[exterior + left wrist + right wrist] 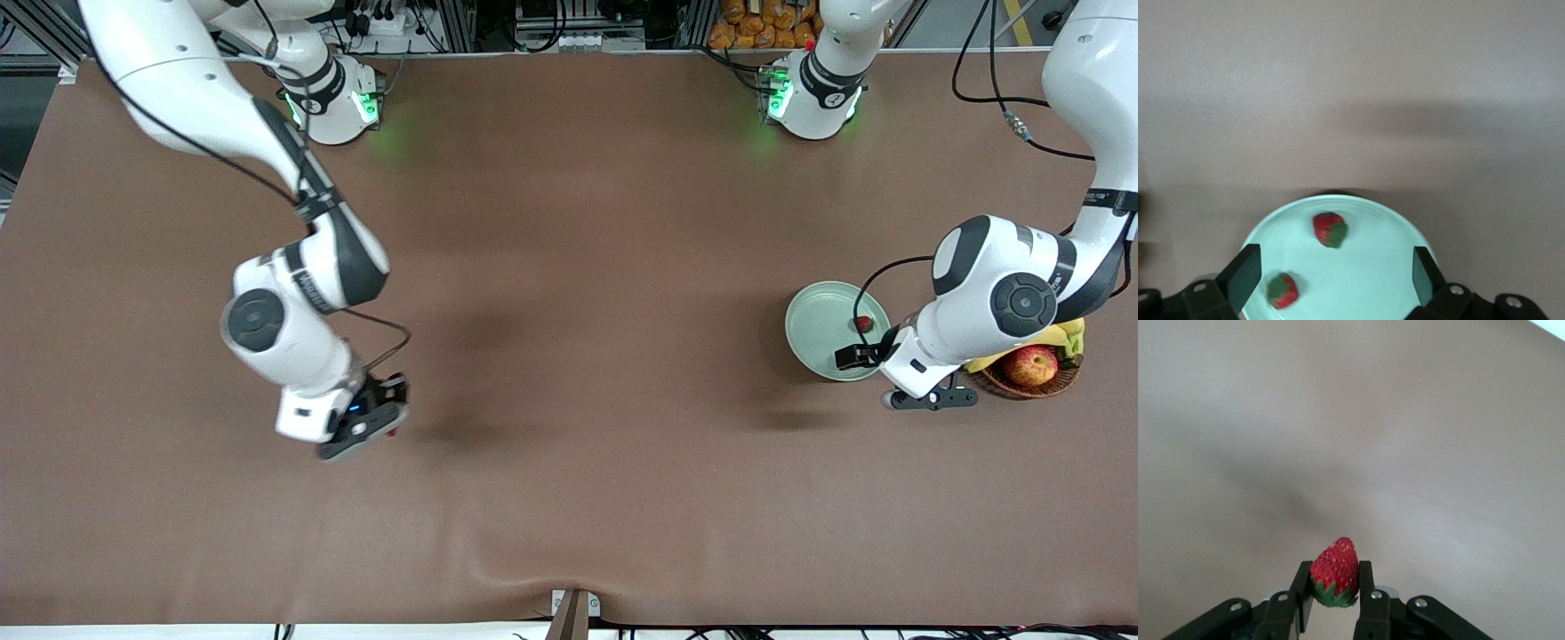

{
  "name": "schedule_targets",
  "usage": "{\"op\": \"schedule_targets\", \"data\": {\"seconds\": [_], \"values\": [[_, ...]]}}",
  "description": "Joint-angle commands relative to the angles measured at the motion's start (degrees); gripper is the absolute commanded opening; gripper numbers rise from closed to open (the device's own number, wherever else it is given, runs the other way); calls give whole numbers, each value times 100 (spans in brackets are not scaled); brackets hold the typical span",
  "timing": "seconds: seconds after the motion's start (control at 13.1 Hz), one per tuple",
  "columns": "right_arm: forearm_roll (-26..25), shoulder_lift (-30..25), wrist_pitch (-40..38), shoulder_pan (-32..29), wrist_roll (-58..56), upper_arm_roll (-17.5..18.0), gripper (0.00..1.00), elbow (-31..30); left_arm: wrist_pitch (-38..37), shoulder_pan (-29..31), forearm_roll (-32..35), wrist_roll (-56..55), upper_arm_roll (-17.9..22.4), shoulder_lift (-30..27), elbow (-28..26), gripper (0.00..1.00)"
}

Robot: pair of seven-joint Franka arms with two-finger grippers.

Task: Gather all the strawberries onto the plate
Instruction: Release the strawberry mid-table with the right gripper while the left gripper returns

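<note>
Strawberries are split between two places — two lie in the plate [1338, 280] and the third is pinched in the right gripper [1335, 590]. In the left wrist view one strawberry in the plate [1330, 229] rests toward the dish's far side, and a second strawberry [1282, 290] lies close to the rim beside one finger [1241, 275] of the left gripper [861, 354]. In the front view only the first of them shows as a red dot on the pale mint plate, which sits toward the left arm's end of the table, just beside a wicker basket [1022, 384] holding an apple [1031, 365] and a banana [1062, 336].

The left gripper hangs well above the plate with its fingers spread wide and nothing between them. That posture fits a release made directly above the dish, so a berry lands inside the raised rim rather than rolling onto the cloth. The blur on the berry near the rim suggests it may not have settled.

The right gripper is up over bare tablecloth toward the right arm's end of the table, well apart from the plate. Its fingers are closed on the held strawberry [1336, 572] — gripped across its sides, with the green leafy cap down between the fingers and the red tip pointing out. A sideways pinch like this probably keeps the small, tapered fruit from squirting free.

Judging by the count, the task lacks only this last berry, which must cross most of the table before the plate holds all three.
</note>
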Motion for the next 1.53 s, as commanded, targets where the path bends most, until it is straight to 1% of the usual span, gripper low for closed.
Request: {"op": "schedule_targets", "data": {"seconds": [0.0,0.15,0.23,0.38,0.54,0.69,0.84,0.92,1.0,1.07,1.23,1.3,1.45], "values": [[49,120,84,659,12,13,0,128,-575,-210,-3,-258,-117,-69,444,100],[40,444,461,1160,152,-4,0,242,-673,-491,-310,-294,-100,-34,743,100],[32,620,689,1345,318,-5,0,242,-804,-606,-346,-329,-100,45,962,100],[14,832,919,1741,678,-22,0,242,-1295,-1061,-329,-451,-30,125,1437,100],[5,919,920,1813,777,-40,0,242,-1639,-1519,-346,-574,198,177,1842,100],[-4,1113,938,1804,786,-57,0,251,-1658,-1836,-364,-828,374,178,1922,100],[5,1210,938,1778,794,-57,0,243,-1658,-1986,-381,-1162,401,204,1949,100],[14,1219,938,1778,794,-57,13,242,-1658,-2030,-390,-1312,401,221,1949,100],[23,1219,938,1769,794,-57,62,242,-1658,-2126,-399,-1479,410,256,1983,100],[31,1210,946,1734,812,-57,100,242,-1658,-2275,-399,-1680,410,274,2045,100],[49,1149,964,1664,812,-57,100,234,-1658,-2504,-399,-2067,410,327,2133,100],[49,1001,886,1568,812,-49,100,190,-1658,-2557,-399,-2200,410,353,2159,100],[49,536,859,1349,821,-49,100,-38,-1649,-2567,-399,-2271,410,362,2160,100]]}}
